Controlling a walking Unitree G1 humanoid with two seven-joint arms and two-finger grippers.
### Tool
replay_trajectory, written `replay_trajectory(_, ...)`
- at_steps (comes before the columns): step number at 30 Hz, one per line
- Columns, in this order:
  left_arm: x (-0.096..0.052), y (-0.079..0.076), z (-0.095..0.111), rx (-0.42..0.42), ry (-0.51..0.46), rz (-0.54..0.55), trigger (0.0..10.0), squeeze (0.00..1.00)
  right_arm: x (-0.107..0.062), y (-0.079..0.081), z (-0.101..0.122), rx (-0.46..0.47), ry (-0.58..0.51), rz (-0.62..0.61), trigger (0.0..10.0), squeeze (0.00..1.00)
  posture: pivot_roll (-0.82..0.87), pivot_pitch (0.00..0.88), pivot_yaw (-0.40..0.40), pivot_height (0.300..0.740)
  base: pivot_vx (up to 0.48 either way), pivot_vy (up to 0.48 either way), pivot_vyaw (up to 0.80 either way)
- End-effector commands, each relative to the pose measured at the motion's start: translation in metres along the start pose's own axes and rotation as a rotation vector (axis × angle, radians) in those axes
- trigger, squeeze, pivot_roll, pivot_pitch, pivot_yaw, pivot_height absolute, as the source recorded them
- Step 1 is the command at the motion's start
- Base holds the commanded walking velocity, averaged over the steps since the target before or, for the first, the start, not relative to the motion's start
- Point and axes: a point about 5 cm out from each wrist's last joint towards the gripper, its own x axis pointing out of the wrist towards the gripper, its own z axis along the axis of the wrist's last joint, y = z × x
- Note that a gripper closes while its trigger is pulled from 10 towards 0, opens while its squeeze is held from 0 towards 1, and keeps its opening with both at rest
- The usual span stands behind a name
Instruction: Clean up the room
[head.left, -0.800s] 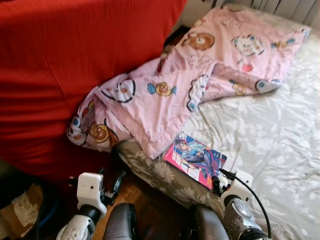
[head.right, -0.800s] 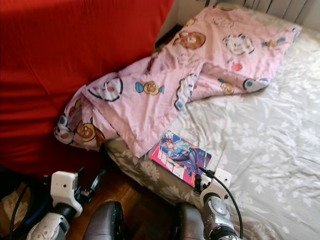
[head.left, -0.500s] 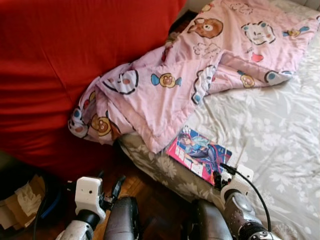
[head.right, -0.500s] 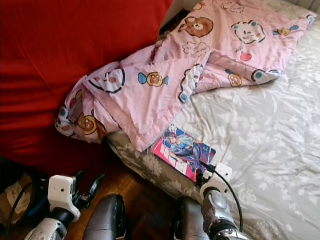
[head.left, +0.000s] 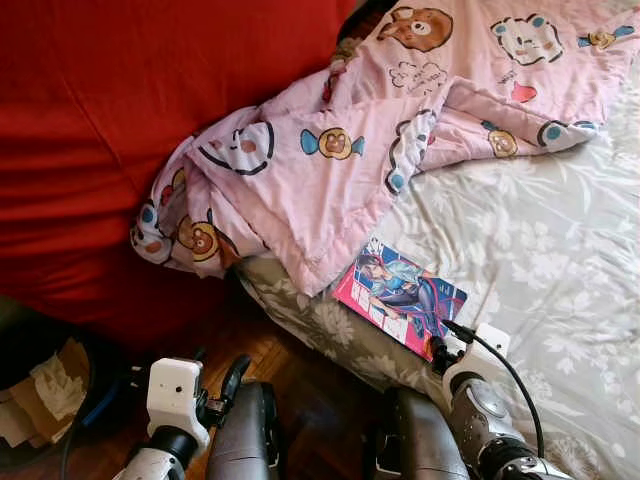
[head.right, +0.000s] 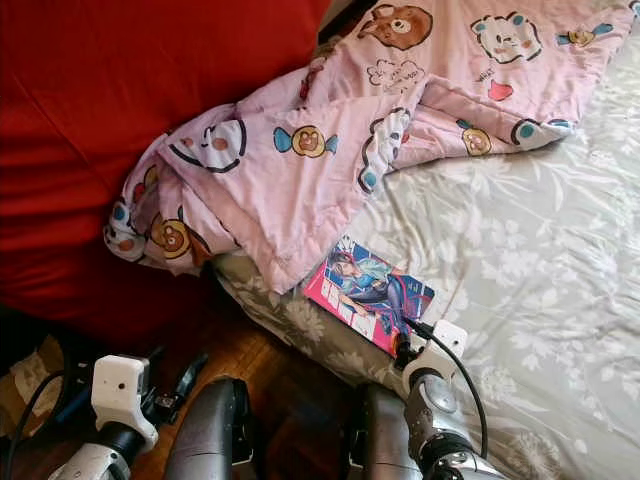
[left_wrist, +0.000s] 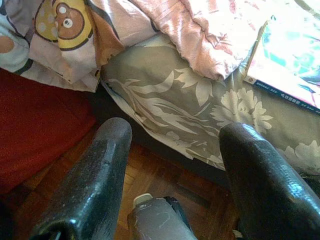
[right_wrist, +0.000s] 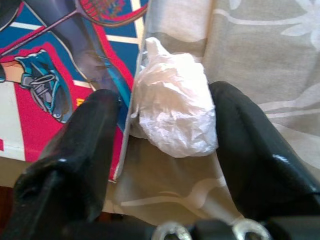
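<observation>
Left gripper (left_wrist: 172, 165) hangs low at the near left over the wooden floor (head.left: 300, 395), its two black fingers (left_wrist: 90, 185) spread apart with nothing between them. Beyond it, a red cover (head.left: 110, 130) fills the far left. A pink cartoon-print blanket (head.left: 330, 170) spills from the far right down across the bed's near-left corner, one fold drooping over the edge against the red cover. Just right of the blanket's lower edge, a colourful comic book (head.left: 400, 297) lies flat on the grey floral bedsheet (head.left: 530, 250), near the bed's edge. Right gripper (right_wrist: 162, 165) sits at the near edge of the bed, right beside the book's near corner. Its fingers (right_wrist: 255, 155) stand on either side of a crumpled white wad (right_wrist: 175, 115) resting on the sheet, touching the book's edge; whether the fingers actually press the wad cannot be told.
</observation>
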Motion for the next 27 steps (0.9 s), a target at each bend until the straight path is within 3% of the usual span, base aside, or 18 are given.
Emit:
replay_trajectory(1,-0.005,0.000,-0.006,-0.013,0.036,0.009,10.0,0.00,-0.003,-0.005,-0.011,-0.001,0.031,-0.015,0.0,0.00,0.19,0.365,-0.017,0.638,0.000,0.000,0.00)
replay_trajectory(27,0.010,0.000,-0.008,-0.001,0.023,0.021,10.0,0.00,-0.004,0.003,-0.012,-0.045,0.020,0.022,0.0,0.00,0.18,0.307,-0.031,0.638,0.000,0.000,0.00)
